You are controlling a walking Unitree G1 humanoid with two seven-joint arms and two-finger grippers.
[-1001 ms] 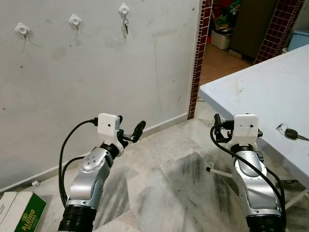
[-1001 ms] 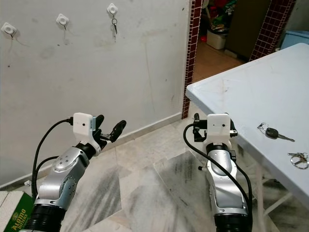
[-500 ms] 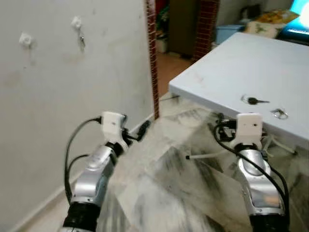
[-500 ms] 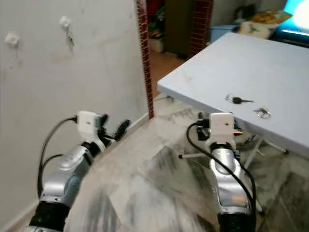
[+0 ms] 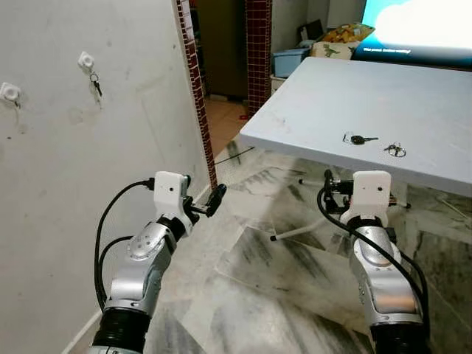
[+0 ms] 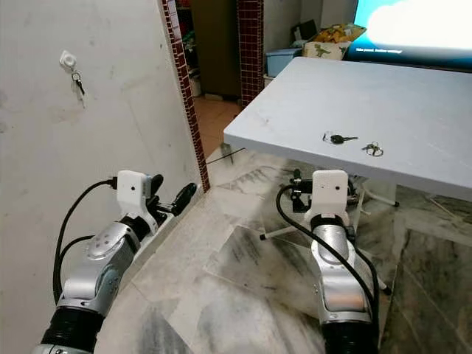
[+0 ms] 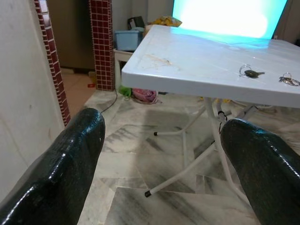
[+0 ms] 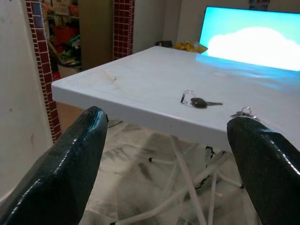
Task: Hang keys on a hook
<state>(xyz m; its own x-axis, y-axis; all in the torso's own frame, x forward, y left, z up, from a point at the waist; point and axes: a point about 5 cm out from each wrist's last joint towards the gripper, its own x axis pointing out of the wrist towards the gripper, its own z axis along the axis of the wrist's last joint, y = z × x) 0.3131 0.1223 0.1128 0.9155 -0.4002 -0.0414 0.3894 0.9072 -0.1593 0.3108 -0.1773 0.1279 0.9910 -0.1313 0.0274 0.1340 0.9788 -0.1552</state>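
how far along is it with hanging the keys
Done: one key already hangs from a wall hook. In hand: nothing. The left gripper and right gripper are both open and empty, held low in front of the table. Left: the black-headed key and the key ring lie untouched on the table, and a second hook is free.

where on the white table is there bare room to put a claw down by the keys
Nearly all of the white table is bare: the broad stretch from its near corner up to the black-headed key, and the far side toward the lit screen. The one tight spot is the small gap between that key and the key ring.
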